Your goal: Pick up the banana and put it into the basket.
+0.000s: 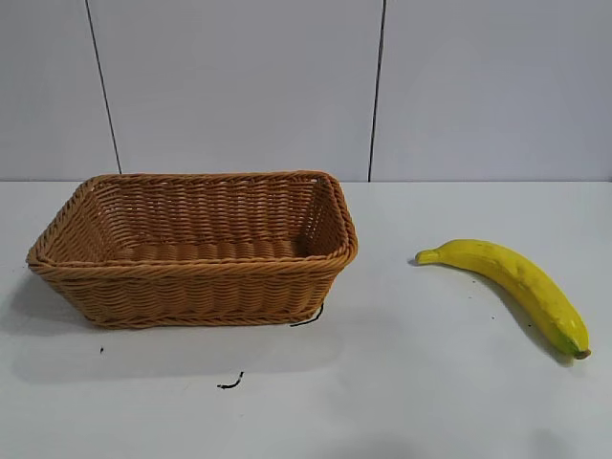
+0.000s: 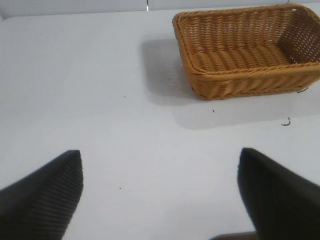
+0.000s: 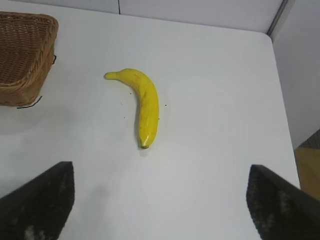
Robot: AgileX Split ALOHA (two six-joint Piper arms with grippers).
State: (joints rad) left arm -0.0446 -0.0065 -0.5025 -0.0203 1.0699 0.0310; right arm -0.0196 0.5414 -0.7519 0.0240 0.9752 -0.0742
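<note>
The yellow banana (image 1: 512,283) lies flat on the white table at the right, stem toward the basket, greenish tip toward the front right. It also shows in the right wrist view (image 3: 142,104). The empty tan wicker basket (image 1: 191,273) stands at the left; it also shows in the left wrist view (image 2: 240,80) and at the edge of the right wrist view (image 3: 22,65). My right gripper (image 3: 160,190) is open and empty, some way short of the banana's tip. My left gripper (image 2: 160,187) is open and empty over bare table, away from the basket. Neither gripper shows in the exterior view.
The white table (image 1: 402,382) has small black marks near the basket's front corner (image 1: 229,382). A grey panelled wall stands behind. The table's edge (image 3: 280,100) shows beyond the banana in the right wrist view.
</note>
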